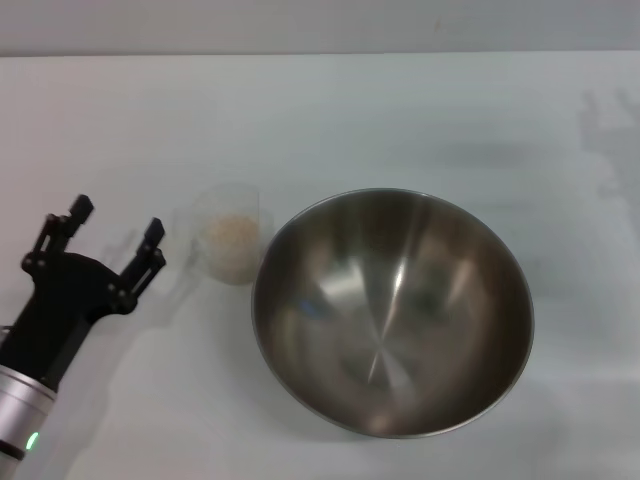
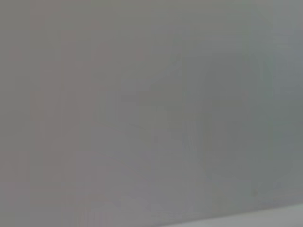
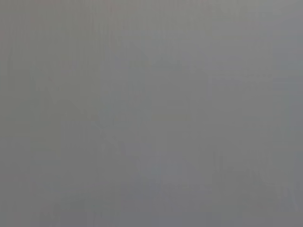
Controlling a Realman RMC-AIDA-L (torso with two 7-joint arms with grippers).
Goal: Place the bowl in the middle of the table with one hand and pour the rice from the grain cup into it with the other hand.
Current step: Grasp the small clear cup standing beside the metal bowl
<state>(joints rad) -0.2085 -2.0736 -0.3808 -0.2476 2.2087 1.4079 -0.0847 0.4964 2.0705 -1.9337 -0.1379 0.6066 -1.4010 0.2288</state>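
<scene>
Grain cup [image 1: 230,243] holds rice [image 1: 231,238], upright; bowl [image 1: 392,311] beside.

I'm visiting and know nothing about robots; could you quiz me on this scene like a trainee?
1. True or false: the rice is already in the bowl.
2. Which gripper shows in the head view? A) left B) right
3. Fill in: the grain cup stands between the left gripper and the ____.

Key: 1. False, it is in the cup. 2. A; its fingers are open, beside the cup. 3. bowl.
</scene>
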